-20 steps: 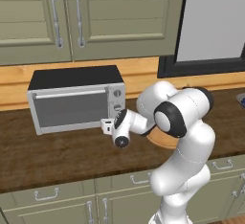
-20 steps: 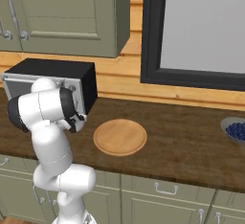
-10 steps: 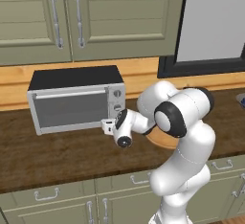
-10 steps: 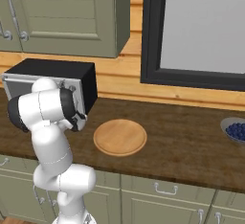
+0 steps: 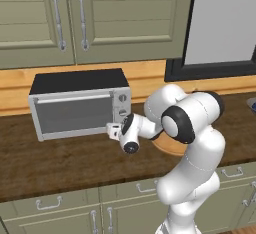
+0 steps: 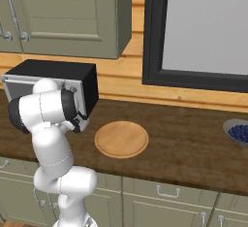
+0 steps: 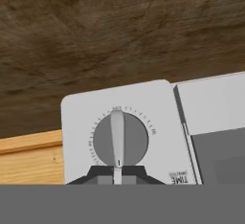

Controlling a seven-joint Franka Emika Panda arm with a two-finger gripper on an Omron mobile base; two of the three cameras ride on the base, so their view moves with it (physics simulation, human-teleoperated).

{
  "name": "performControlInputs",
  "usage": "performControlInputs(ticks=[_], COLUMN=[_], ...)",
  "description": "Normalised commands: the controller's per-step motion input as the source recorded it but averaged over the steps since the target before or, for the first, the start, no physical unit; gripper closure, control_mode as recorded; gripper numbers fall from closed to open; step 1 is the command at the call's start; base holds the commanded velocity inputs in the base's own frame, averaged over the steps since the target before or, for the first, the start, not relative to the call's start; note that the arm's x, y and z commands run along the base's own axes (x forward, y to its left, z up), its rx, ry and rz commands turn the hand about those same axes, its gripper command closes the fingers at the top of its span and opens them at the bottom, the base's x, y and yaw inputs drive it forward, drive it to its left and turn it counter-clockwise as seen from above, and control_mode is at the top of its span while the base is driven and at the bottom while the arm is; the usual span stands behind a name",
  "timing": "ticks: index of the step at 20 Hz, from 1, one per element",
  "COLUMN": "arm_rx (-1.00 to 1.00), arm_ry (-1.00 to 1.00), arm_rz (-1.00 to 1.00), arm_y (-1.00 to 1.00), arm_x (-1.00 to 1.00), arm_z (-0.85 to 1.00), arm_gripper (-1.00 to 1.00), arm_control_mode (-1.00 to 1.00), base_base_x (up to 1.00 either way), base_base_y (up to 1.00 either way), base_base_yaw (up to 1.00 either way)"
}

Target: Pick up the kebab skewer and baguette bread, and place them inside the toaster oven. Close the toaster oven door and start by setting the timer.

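With the oven door [image 5: 75,114] standing upright and flush in its frame, the loading part of the job looks finished and the timer is the step in hand. I judge the skewer and baguette to be inside, since the round wooden plate [image 6: 121,138] on the tabletop [image 6: 184,143] lies bare, though the grey window does not let me confirm it.

From the left base view, the oven [image 5: 80,103] sits at about ten o'clock from the arm, backed against the wall under the cabinets [image 5: 90,18]. Its knob column [image 5: 121,106] runs down the right edge of the face, and the hand [image 5: 114,131] reaches in toward the lowest part of that column, which fits where the timer would be.

Seen along the hand, the timer knob [image 7: 119,139] fills the lower middle, its ridge pointing to twelve o'clock within a ring of tick marks. The two dark fingertips sit at six o'clock, pinched together right at the ridge's lower end. So the hand is clenched, apparently on or against that ridge, placed to twist it; whether it truly grips the ridge I cannot tell.

A grey bowl [image 6: 237,131] stands well apart at the far right.
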Motion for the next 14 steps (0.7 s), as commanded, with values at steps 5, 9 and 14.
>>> performControlInputs(ticks=[5, 9, 14], arm_rx=[0.23, 0.21, 0.19], arm_ry=[0.00, 0.03, 0.05], arm_rz=[-0.12, -0.12, -0.11], arm_y=[0.05, 0.02, 0.03], arm_x=[-0.02, -0.03, -0.03], arm_z=[-0.61, -0.73, -0.79], arm_gripper=[1.00, 1.00, 1.00], arm_control_mode=[-1.00, -1.00, -1.00], base_base_x=[0.00, 0.00, 0.00], base_base_y=[0.00, 0.00, 0.00], base_base_yaw=[0.00, 0.00, 0.00])
